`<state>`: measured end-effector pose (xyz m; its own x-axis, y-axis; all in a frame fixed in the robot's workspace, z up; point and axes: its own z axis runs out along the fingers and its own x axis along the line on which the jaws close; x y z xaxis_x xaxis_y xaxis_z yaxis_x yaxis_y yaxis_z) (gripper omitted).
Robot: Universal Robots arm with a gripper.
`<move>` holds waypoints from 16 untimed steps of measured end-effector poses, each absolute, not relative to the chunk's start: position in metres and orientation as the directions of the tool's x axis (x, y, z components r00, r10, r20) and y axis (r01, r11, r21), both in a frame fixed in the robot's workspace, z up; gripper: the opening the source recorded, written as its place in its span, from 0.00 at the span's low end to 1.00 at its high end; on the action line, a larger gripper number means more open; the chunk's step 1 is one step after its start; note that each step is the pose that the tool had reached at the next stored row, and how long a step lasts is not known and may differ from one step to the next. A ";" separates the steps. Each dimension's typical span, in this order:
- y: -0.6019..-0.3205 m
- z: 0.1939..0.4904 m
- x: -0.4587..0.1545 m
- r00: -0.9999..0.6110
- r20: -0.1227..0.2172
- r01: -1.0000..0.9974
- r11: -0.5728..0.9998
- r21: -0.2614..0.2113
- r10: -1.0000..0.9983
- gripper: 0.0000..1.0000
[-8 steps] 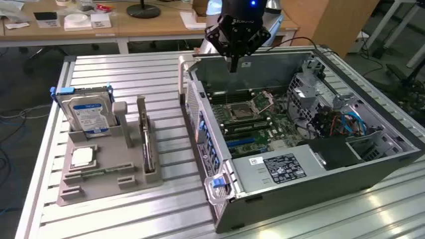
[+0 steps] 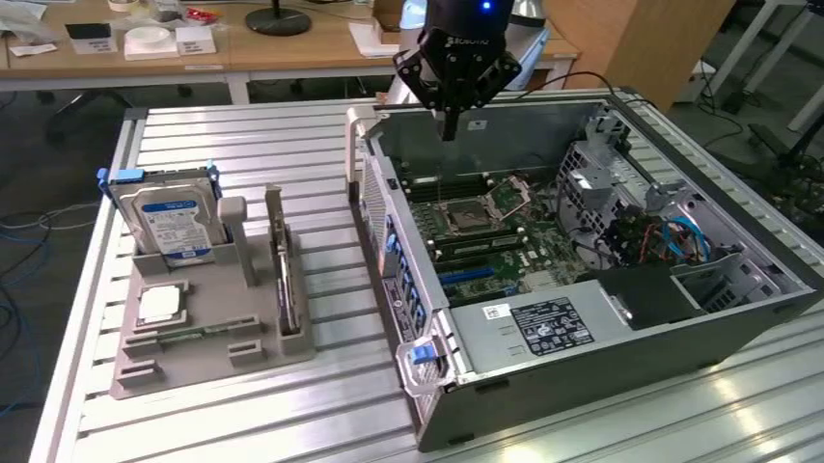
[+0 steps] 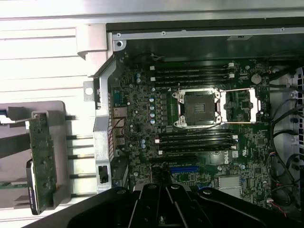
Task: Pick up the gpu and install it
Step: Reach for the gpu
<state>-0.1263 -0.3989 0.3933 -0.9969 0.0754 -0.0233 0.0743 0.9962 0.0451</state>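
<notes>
The gpu [image 2: 286,289] is a thin dark card standing on its edge in a slot of the grey holder [image 2: 206,342] at the exterior view's left, its metal bracket end pointing up. In the wrist view the gpu [image 3: 42,161] shows as a green board edge beside the case. My gripper [image 2: 449,130] hangs over the motherboard of the open computer case [image 2: 618,328], well away from the gpu. Its fingers are shut with nothing between them. The dark fingers [image 3: 156,197] of my gripper [image 3: 166,192] hang above the motherboard [image 3: 137,118], near its blue slot [image 3: 183,168].
A blue-labelled hard drive [image 2: 174,217] stands upright in the holder, and a small square silver chip [image 2: 157,304] lies in front of it. Inside the case are an open processor socket [image 2: 470,212], memory slots, cables and a power supply [image 2: 541,323]. The slatted metal table [image 2: 258,145] has bare room behind the holder.
</notes>
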 end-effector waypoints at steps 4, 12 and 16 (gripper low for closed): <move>-0.399 0.393 -0.131 -0.997 -0.023 0.074 0.996 0.045 0.075 0.11; -0.399 0.393 -0.146 -0.997 -0.023 0.074 0.996 0.045 0.075 0.11; -0.399 0.393 -0.152 -0.998 -0.023 0.066 0.997 0.045 0.067 0.11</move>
